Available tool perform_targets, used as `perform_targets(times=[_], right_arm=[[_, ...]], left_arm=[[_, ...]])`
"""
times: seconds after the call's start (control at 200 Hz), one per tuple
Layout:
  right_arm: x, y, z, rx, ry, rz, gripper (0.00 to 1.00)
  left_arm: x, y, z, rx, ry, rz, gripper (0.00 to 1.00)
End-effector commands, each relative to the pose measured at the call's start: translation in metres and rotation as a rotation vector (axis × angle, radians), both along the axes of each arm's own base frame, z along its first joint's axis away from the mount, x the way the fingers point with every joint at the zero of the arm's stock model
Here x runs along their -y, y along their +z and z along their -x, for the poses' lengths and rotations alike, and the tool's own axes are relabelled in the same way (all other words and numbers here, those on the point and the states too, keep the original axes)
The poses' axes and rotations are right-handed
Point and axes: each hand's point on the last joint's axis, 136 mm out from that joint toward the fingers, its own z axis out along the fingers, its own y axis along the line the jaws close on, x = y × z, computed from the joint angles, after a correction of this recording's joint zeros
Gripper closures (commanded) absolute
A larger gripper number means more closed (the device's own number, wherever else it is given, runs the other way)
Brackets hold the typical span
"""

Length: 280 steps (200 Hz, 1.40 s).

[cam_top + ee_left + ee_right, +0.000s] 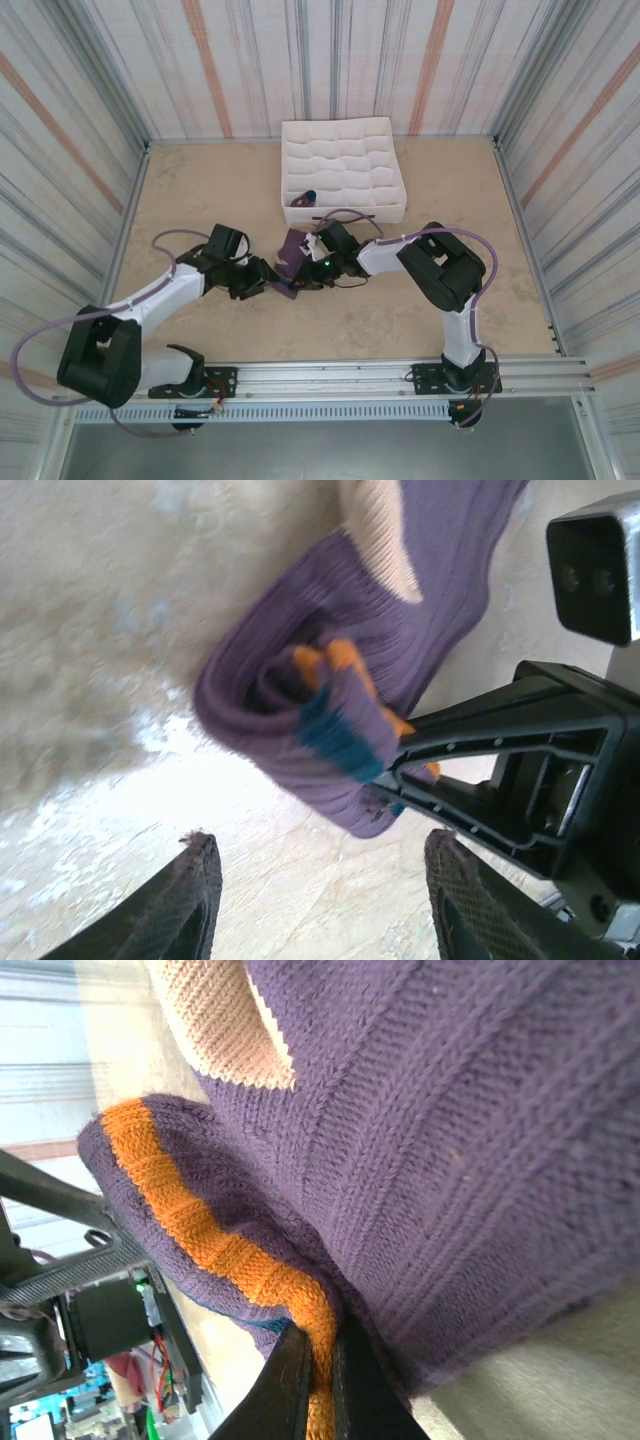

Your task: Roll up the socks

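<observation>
1. The white grid box [343, 168] at the far side of the table [200, 190] holds one small purple bundle [305, 198] in a front-left compartment.
2. The left gripper [320, 880] hangs empty with its jaws parted, near the half-rolled purple sock [270, 680].
3. The right gripper [320, 1360] is clamped on that sock's orange band, mid-table.

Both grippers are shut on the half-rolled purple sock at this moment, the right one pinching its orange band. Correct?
Not quite: the left gripper is open, its fingers apart and short of the sock, as the left wrist view shows. The right gripper is shut on the sock, pinching its orange band.
</observation>
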Motion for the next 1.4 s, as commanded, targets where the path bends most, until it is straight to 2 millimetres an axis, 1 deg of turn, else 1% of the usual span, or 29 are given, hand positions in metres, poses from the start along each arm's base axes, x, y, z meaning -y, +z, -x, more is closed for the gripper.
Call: perform_targets(times=[0.0, 0.14, 0.291, 0.421, 0.496, 0.636, 0.771, 0.827, 0.937, 1.052, 1.142, 1.212, 1.398], right_arm=[[0.049, -0.073, 0.011, -0.159, -0.145, 0.293, 1.0], [0.048, -0.074, 0.009, -0.164, -0.153, 0.295, 1.0], [0.049, -0.076, 0.011, -0.175, -0.157, 0.299, 1.0], [0.049, -0.079, 0.011, -0.183, -0.161, 0.299, 1.0], [0.049, -0.079, 0.011, -0.182, -0.166, 0.297, 1.0], [0.048, -0.08, 0.011, -0.187, -0.167, 0.295, 1.0], [0.048, -0.08, 0.009, -0.188, -0.171, 0.291, 1.0], [0.049, -0.08, 0.009, -0.192, -0.176, 0.293, 1.0], [0.05, -0.08, 0.008, -0.197, -0.183, 0.288, 1.0], [0.052, -0.08, 0.007, -0.197, -0.186, 0.288, 1.0], [0.051, -0.08, 0.007, -0.198, -0.184, 0.287, 1.0], [0.052, -0.08, 0.007, -0.2, -0.186, 0.288, 1.0], [0.051, -0.081, 0.007, -0.203, -0.186, 0.29, 1.0]], left_arm=[[-0.01, -0.002, -0.001, 0.02, 0.115, -0.014, 0.44], [-0.011, -0.017, -0.004, 0.014, 0.159, -0.004, 0.43], [-0.009, -0.024, -0.02, 0.056, 0.186, 0.002, 0.43], [-0.009, -0.033, -0.028, 0.056, 0.206, -0.005, 0.43], [-0.007, -0.039, -0.028, 0.044, 0.21, -0.003, 0.45], [-0.007, -0.048, -0.025, 0.028, 0.202, -0.029, 0.52], [-0.01, -0.055, -0.021, 0.024, 0.209, -0.056, 0.53], [-0.012, -0.054, -0.02, 0.046, 0.221, -0.05, 0.52], [-0.017, -0.045, -0.019, 0.106, 0.253, -0.043, 0.39], [-0.022, -0.034, -0.016, 0.157, 0.265, -0.044, 0.35], [-0.026, -0.034, -0.015, 0.163, 0.279, -0.052, 0.34], [-0.022, -0.038, -0.016, 0.152, 0.277, -0.041, 0.35], [-0.006, -0.038, -0.029, 0.177, 0.258, 0.021, 0.32]])
